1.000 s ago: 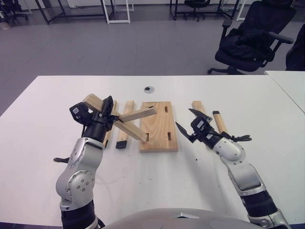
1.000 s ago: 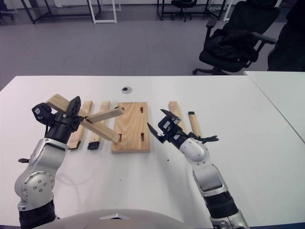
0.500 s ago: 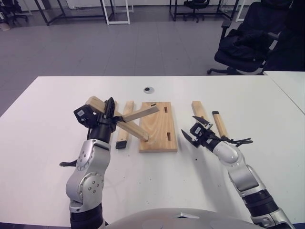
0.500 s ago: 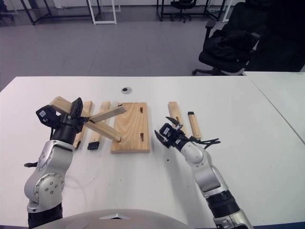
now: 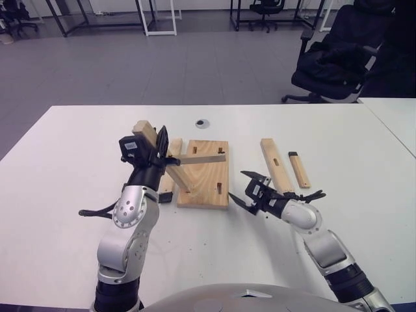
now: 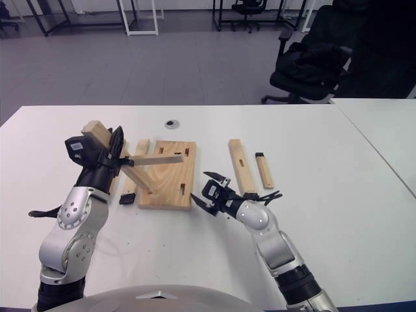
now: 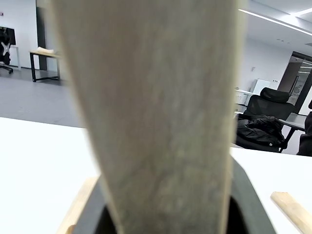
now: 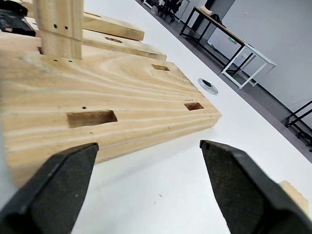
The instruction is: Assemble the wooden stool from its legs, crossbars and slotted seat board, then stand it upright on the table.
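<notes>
Where the head views give the layout, the right wrist view adds the held leg standing its foot on the seat board beside three open slots.

- Seat board: one, flat on the tabletop, just beside the right hand, which is spread and empty.
- Left hand: clenched round the tilted held leg, one crossbar jutting over the board.
- Right of the board: one loose leg, one short bar.

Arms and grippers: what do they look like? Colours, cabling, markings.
The left arm and right arm are rounded silver-grey shells with black joints. The left gripper and right gripper are black, each with two tapered fingers. Thin black cables loop out near each wrist. A small white label sits on the left wrist's black block.
</notes>
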`<state>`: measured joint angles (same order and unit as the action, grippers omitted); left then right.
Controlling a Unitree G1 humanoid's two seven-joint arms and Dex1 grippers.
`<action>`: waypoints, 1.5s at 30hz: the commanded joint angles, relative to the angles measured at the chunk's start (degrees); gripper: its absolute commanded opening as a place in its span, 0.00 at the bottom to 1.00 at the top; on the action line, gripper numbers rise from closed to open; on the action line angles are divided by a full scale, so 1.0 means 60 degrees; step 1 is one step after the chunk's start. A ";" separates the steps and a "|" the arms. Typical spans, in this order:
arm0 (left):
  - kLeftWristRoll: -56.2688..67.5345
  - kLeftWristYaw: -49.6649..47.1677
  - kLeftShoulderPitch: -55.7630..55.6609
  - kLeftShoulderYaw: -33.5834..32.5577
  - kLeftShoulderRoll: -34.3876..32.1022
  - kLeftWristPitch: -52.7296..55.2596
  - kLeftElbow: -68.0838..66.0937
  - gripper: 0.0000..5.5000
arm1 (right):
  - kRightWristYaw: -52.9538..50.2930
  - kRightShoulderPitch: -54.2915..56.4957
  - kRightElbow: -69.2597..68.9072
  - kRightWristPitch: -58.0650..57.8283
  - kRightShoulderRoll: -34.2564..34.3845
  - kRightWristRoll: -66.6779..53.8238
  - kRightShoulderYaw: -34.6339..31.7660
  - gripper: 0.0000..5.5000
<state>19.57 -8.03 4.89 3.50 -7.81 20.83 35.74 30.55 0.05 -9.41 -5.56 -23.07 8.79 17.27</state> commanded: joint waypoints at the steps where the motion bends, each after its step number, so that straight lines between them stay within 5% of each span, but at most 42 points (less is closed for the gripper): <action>1: -0.0700 0.0133 0.1528 0.0213 -0.0371 0.0702 -0.0593 0.18 | -0.0047 0.0434 0.0405 0.0219 -0.0030 0.0000 -0.0194 0.70; 27: -0.2025 0.1118 -0.2330 0.0416 0.0468 -0.1282 -0.3337 0.18 | -0.2018 0.2254 0.3001 0.0849 0.0341 0.0698 -0.1171 0.70; 39: -0.2175 0.1099 -0.1642 0.0607 0.0977 -0.0902 -0.3064 0.18 | -0.1901 0.1829 0.2697 0.0443 0.0122 0.0916 -0.1169 0.70; 45: -0.2390 0.1208 -0.1714 0.0567 0.1044 -0.1218 -0.2236 0.41 | -0.2111 0.2043 0.2807 0.0041 0.0098 0.0910 -0.1440 0.70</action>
<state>5.94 -0.96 -4.91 6.89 -1.76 13.44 20.90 18.15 11.30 7.75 -4.37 -22.25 13.91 9.08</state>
